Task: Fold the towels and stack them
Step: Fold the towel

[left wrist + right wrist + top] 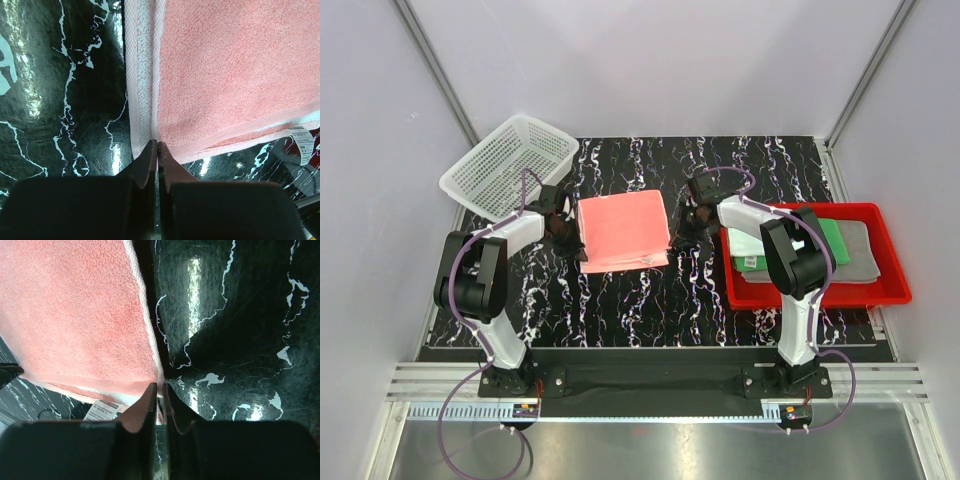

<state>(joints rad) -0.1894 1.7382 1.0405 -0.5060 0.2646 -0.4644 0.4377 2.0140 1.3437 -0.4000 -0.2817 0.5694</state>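
From my remote station, the black white-veined table point(650, 300) fills the top view. A red tray point(820, 298) sits at its right, and a white mesh basket point(505, 165) stands tilted at the far left. The pink towel point(623, 230) lies flat, in layers, at the table's middle, between the two arms. In the tray rest folded towels, a green one point(832, 240) and a grey one point(860, 250) among them. The left gripper point(563, 228) meets the pink towel's left edge, its fingers pressed together on the pale border. The right gripper point(685, 225) pinches the near right corner, with pink cloth showing in the narrow slit. A white care label point(102, 410) pokes out from the towel's near edge.
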